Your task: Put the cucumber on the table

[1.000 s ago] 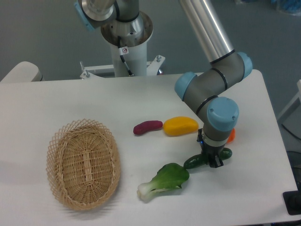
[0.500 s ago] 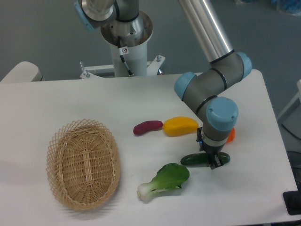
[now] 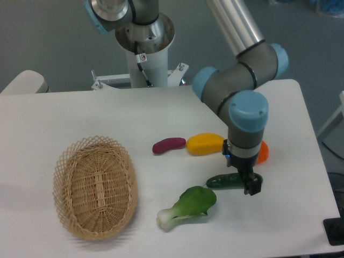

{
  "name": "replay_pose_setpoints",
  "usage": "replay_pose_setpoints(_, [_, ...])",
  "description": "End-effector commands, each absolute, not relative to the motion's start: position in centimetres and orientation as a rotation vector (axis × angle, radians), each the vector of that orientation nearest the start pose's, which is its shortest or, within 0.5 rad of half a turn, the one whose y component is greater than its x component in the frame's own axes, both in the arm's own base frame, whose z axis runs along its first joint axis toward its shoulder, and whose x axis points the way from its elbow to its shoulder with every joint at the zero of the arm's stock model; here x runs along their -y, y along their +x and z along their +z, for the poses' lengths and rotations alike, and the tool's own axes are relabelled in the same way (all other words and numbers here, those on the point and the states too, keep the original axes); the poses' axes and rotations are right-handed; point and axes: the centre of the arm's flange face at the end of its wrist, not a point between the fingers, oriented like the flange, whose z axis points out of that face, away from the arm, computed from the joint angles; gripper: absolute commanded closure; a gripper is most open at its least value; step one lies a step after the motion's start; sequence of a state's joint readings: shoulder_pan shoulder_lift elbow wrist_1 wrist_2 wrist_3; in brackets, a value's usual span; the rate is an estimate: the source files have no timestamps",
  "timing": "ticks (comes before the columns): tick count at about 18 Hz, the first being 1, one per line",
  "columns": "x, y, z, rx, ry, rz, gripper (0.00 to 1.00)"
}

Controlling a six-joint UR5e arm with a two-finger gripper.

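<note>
Since the earlier frame my arm has lifted almost straight up; the cucumber (image 3: 228,180) lies flat on the table (image 3: 80,115), just right of the bok choy (image 3: 189,205) and below the yellow mango (image 3: 206,143). My gripper (image 3: 250,185) stands over its right end; the jaws are spread. I judge placement essentially done, only retreat remaining.

I see the cucumber (image 3: 228,180) lying on the table (image 3: 80,115), my gripper (image 3: 249,185) over its right end; bok choy (image 3: 188,206) at its seven o'clock.
</note>
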State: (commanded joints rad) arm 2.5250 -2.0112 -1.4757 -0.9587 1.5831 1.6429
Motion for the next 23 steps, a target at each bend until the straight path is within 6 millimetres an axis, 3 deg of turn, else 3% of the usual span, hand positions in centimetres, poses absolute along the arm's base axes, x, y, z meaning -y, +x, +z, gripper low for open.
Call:
replay_pose_setpoints(3, [-49.8, -45.8, 37.7, -0.983, -2.864, 0.452, 0.0])
replay_pose_setpoints(7, [-49.4, -44.7, 41.1, -0.934, -2.855, 0.357, 0.0])
replay_pose_setpoints(10, [-48.4, -44.5, 43.4, -0.955, -2.882, 0.287, 0.0])
replay_pose_setpoints(14, [-46.4, -45.7, 45.7, -1.027, -2.879, 0.256, 0.0])
replay_pose_setpoints(17, [-43.9, -47.5, 45.8, -1.15, -2.87, 0.228, 0.0])
replay_pose_setpoints(23, [-42.6, -48.0, 46.3, -1.167, -2.867, 0.23, 0.0])
